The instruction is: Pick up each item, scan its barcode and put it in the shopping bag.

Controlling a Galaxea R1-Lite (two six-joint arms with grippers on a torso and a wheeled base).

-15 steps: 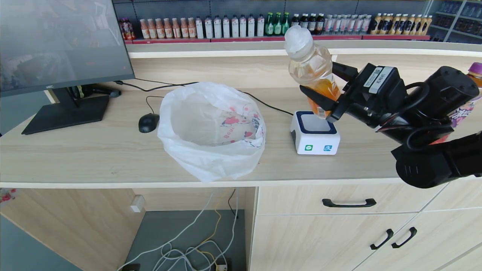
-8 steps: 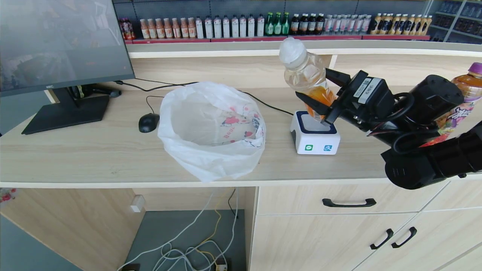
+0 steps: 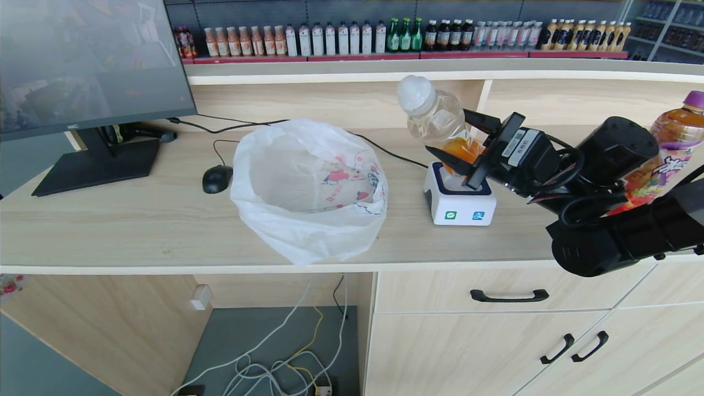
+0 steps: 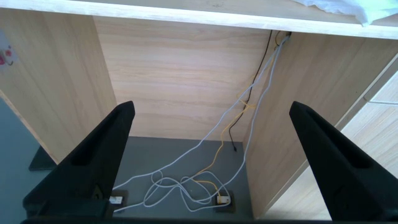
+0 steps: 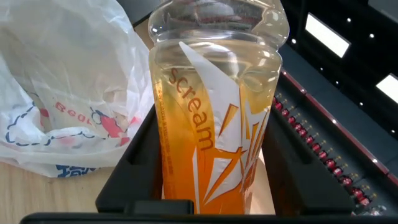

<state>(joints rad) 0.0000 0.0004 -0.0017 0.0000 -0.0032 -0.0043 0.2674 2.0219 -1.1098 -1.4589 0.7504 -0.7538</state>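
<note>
The right end effector (image 3: 448,132) pinches a clear plastic bottle of orange drink with a white cap (image 3: 432,113) around its lower, labelled half. It holds the bottle off the light wood worktop (image 3: 137,220), tilted with the cap leaning towards the robot's left. The bottle's base end hangs over the dark-framed window of a small white box-shaped scanner (image 3: 461,206); whether the two touch cannot be told. In the right wrist view, the two black fingers (image 5: 134,158) press against either side of the bottle (image 5: 211,124), with the bag (image 5: 56,93) beyond it.

Just beside the scanner, on the robot's left, a white plastic shopping bag with red and blue print (image 3: 308,192) sits open-mouthed on the worktop. A black computer mouse (image 3: 217,179) lies to the left of the bag, near a black monitor on a stand (image 3: 82,60). A second bottle with a purple cap and amber drink (image 3: 668,148) stands at the worktop's far right, behind the right arm.

The left end effector (image 4: 211,109) hangs above worktop level with its fingers spread wide and holding nothing, facing the open bay where loose white and yellow cables (image 4: 205,180) trail to the floor.
</note>
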